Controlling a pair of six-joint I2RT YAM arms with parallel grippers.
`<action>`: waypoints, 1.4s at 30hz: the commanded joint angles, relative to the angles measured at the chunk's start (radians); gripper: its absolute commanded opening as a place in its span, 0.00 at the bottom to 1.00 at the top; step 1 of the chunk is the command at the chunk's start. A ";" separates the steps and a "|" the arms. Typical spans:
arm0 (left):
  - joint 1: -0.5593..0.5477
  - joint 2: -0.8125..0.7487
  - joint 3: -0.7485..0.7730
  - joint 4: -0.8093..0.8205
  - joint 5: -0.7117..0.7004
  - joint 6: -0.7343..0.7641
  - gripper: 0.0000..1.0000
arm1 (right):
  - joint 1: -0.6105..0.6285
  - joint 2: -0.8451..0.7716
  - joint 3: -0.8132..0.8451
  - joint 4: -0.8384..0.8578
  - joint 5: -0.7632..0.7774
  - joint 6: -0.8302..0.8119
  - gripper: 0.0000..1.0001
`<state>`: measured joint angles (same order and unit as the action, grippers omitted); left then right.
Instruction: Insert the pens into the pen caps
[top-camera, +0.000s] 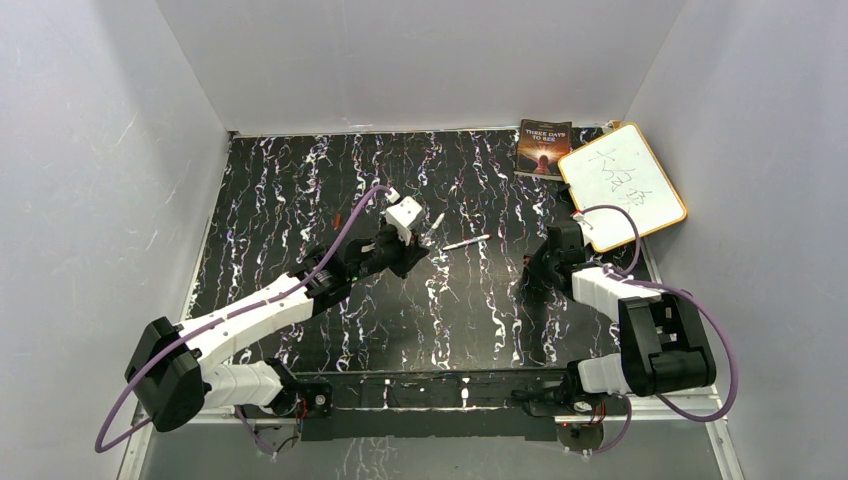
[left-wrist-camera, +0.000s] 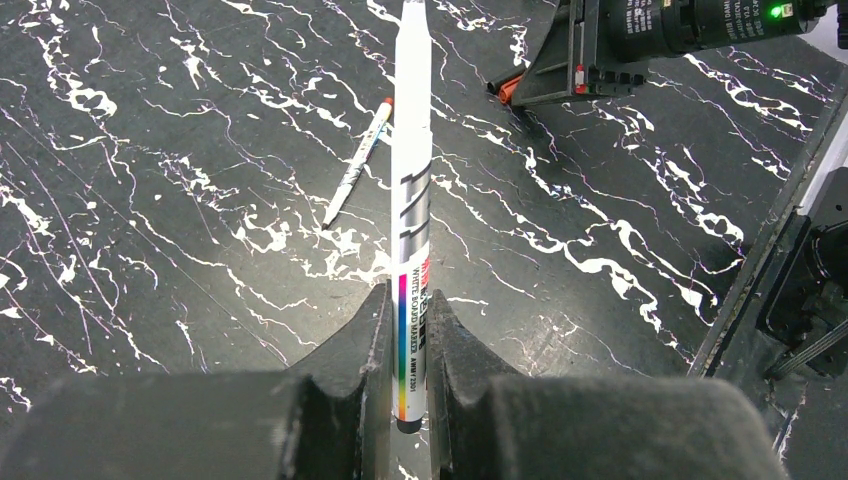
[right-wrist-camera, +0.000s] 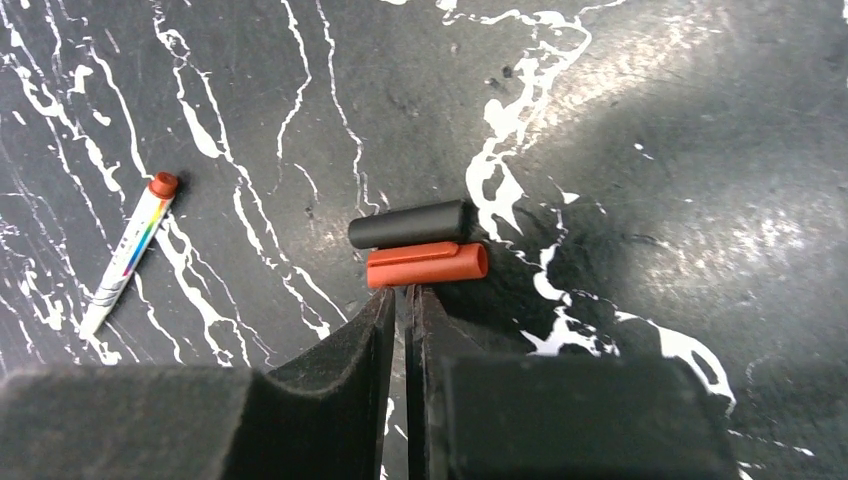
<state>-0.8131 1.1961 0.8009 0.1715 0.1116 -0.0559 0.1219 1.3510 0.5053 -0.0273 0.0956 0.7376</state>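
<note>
My left gripper is shut on a white pen with a rainbow stripe. The pen sticks straight out past the fingertips, above the table. Another pen with a red end lies flat on the table to its left. In the right wrist view a black pen cap and a red pen cap lie side by side. My right gripper is shut, its tips at the red cap's near edge, nothing between the fingers. From above, the left gripper is mid-table and the right gripper is to its right.
A book and a scribbled white board sit in the back right corner. Grey walls close in the black marbled table on three sides. The arm bases stand along the near edge.
</note>
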 joint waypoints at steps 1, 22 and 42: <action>0.009 -0.030 -0.007 0.016 -0.001 -0.001 0.00 | -0.005 0.043 -0.010 0.060 -0.069 -0.026 0.08; 0.011 0.005 -0.002 0.033 0.030 -0.025 0.00 | -0.047 -0.093 0.133 -0.038 -0.024 -0.111 0.06; 0.011 -0.048 -0.012 -0.014 0.002 -0.010 0.00 | -0.111 0.065 0.027 0.085 -0.115 -0.081 0.01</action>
<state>-0.8070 1.1873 0.7849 0.1696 0.1192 -0.0742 0.0166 1.3827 0.5396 -0.0059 0.0223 0.6437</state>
